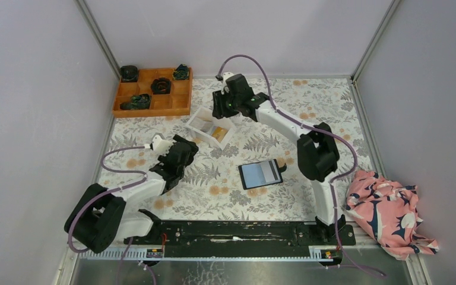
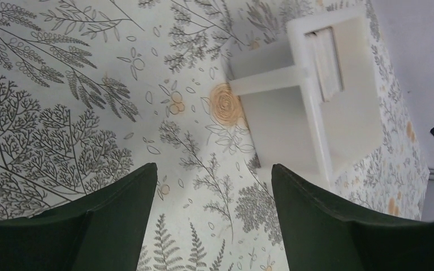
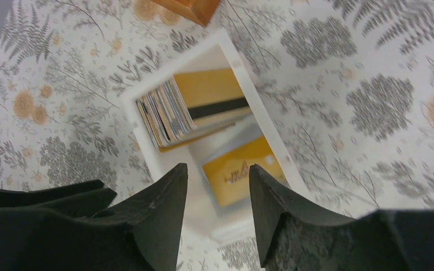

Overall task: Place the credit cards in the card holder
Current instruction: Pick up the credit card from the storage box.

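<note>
We take the white rectangular plastic tray (image 1: pixel 191 127) as our landmark on the fern-printed tabletop (image 1: pixel 225 190). The thin plastic credit cards (image 3: pixel 166 116), whitish-grey and orange-yellow, are all inside it. A stack stands on edge at one end, next to an orange-yellow card with a black stripe. Another orange-yellow card lies flat on the tray floor beside the stack.

Our right gripper (image 3: pixel 215 197) hangs above the tray, over its far-right side in the overhead view. Its jaws are parted with nothing between them, and in the wrist view the flat card shows through the gap, below the fingertips.

Our left gripper (image 2: pixel 212 220) is over bare tabletop on the near-left side of the tray. Its jaws are spread wide and empty.

The small black leather-like card holder (image 1: pixel 261 174) lies open, pale bluish-grey face up, on the tabletop to the near right of the tray. It is well apart from both grippers.

An orange compartmented box (image 1: pixel 153 92) stands to the tray's far left.
</note>
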### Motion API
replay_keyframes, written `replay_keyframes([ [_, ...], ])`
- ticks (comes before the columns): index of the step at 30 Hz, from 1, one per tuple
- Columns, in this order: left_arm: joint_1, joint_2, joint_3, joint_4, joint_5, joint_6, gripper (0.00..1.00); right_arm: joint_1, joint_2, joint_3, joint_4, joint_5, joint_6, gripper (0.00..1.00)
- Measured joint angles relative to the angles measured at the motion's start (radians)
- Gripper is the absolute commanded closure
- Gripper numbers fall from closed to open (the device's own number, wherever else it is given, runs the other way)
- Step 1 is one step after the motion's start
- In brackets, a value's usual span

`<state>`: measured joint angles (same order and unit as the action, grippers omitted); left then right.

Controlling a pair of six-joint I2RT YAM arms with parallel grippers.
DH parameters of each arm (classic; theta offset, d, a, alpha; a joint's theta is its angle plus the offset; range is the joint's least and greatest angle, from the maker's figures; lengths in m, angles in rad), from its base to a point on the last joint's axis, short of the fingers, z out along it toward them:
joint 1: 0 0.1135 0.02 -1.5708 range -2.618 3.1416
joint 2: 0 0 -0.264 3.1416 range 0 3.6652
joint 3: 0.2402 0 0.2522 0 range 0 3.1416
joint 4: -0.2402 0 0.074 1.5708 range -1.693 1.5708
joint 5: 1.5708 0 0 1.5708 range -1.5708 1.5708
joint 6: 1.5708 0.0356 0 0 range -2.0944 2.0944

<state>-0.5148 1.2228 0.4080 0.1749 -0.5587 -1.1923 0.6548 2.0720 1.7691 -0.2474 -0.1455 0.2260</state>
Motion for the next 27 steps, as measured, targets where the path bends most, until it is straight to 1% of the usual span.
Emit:
replay_keyframes([
  [4, 0.057, 0.071, -0.003, 0.053, 0.051, -0.024, 0.21, 0.008, 0.124, 0.159, -0.026, -0.041, -0.019, 0.48],
  [8, 0.100, 0.134, -0.003, 0.099, 0.091, -0.038, 0.22, 0.012, 0.211, 0.262, -0.034, -0.085, -0.029, 0.48],
  [17, 0.151, 0.264, 0.041, 0.217, 0.160, -0.060, 0.21, 0.013, 0.362, 0.395, -0.056, -0.168, -0.041, 0.48],
  [27, 0.182, 0.347, 0.111, 0.245, 0.202, -0.068, 0.20, 0.014, 0.454, 0.497, -0.071, -0.211, -0.052, 0.49],
])
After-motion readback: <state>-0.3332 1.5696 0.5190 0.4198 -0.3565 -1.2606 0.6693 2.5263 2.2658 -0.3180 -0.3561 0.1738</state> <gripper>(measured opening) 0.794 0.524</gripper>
